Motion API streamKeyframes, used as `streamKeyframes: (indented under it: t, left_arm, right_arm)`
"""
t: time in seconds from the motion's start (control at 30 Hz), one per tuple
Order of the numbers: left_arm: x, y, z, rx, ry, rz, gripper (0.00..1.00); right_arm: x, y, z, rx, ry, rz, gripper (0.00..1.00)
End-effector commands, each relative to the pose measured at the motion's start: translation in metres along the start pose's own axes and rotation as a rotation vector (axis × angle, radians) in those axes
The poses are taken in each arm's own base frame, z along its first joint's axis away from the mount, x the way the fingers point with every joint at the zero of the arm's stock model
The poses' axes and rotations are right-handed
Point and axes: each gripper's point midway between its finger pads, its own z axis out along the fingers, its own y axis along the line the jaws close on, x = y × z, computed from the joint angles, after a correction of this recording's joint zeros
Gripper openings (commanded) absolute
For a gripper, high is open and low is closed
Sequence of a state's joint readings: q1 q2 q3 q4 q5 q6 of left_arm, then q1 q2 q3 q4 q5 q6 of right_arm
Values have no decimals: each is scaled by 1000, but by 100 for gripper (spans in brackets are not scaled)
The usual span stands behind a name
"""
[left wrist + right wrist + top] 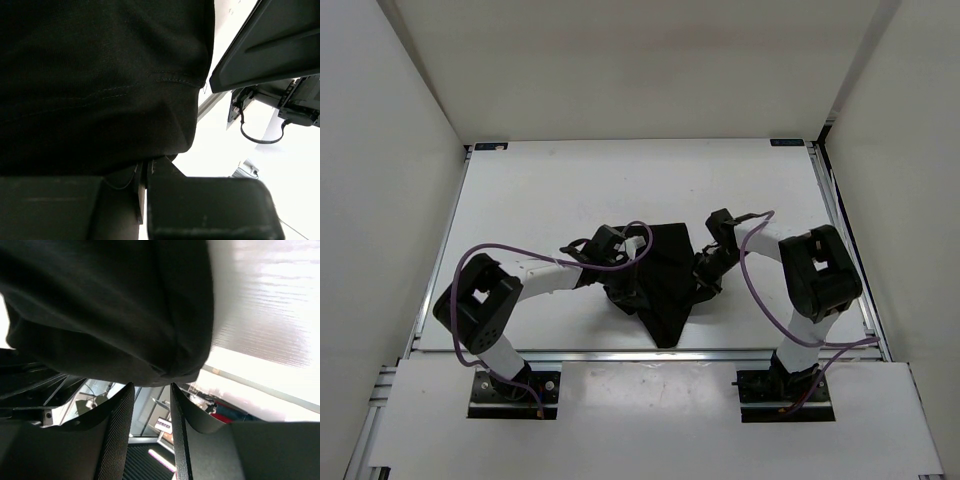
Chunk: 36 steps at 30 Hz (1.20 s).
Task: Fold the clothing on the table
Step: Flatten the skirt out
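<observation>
The clothing (665, 275), plain black fabric, is bunched in a rough triangle over the middle of the white table (540, 190), its point toward the near edge. My left gripper (622, 284) is at its left side. In the left wrist view that gripper (144, 166) is shut on a fold of the clothing (100, 75), which fills most of the view. My right gripper (705, 274) is at the garment's right side. In the right wrist view its jaws (152, 385) stand open with a clear gap, and a rounded edge of the clothing (110, 305) sits just beyond the fingertips.
White upright walls (390, 150) enclose the table on the left, back and right. Metal rails (840, 230) run along the table's edges. Purple cables (755, 290) loop off both arms. The right arm's housing (270, 45) shows close by in the left wrist view.
</observation>
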State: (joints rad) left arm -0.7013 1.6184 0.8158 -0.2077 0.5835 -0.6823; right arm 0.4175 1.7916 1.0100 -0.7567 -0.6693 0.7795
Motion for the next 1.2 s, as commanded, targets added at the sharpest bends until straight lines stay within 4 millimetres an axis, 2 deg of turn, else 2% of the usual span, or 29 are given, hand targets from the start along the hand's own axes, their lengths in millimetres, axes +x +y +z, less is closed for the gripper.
streamKeyframes:
  t: [0.0,0.13,0.33,0.47,0.57,0.63,0.7,0.83,0.9,1.07,1.13,1.17]
  left_arm:
    - [-12,-8,-7,24,-49,14,0]
    - [-8,-8,-5,31,-39,13,0]
    - [-8,-8,-6,34,-40,14,0]
    - [-9,-3,-10,28,-46,-2,0]
    - [-12,-6,-11,39,-46,10,0]
    - [-13,-4,-10,30,-48,8,0]
    - [-15,-3,-11,26,-54,4,0]
    - [-15,-3,-10,35,-52,1,0]
    - [-17,-5,-10,39,-59,9,0]
    - [-16,-2,-10,36,-54,-5,0]
    - [-14,1,-10,27,-48,-10,0]
    - [-16,0,-10,31,-54,-10,0]
  right_arm:
    - [6,-3,2,24,36,40,39]
    - [11,-3,8,42,62,35,39]
    - [4,-8,18,54,50,71,38]
    - [-5,-12,29,75,24,78,34]
    - [-13,-17,38,113,12,82,29]
    - [-9,-19,41,132,34,86,26]
    - [-16,-23,42,184,-13,76,25]
    - [-22,-34,40,326,-68,18,28]
    - [-19,-40,45,349,-56,19,29]
    - [-18,-44,44,375,-115,24,33]
    - [-19,-42,49,359,-151,25,29]
    - [-21,-43,51,351,-169,29,20]
